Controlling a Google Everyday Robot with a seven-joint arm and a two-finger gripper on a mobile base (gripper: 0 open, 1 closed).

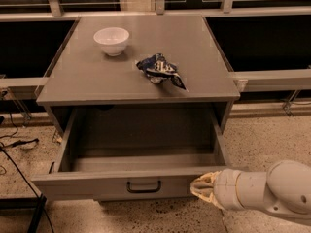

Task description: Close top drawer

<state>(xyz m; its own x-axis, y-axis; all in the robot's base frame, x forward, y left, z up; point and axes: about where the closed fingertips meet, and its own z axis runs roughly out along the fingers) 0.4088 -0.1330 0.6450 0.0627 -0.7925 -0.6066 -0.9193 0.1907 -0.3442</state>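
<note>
top drawer [145,152] open; end effector [205,188] at its front right, grip unclear.

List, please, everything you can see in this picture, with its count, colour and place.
cabinet: one, grey, centre of view
top drawer: one, grey, pulled out towards the camera
handle: one, black, centre of the drawer front
bowl: one, white, back left of the cabinet top
crumpled wrapper: one, blue and white, middle of the cabinet top
cables: several, black, on the floor at left
floor: speckled, light, around the cabinet
arm: one, white, lower right
gripper: one, cream, at the right end of the drawer front
</note>
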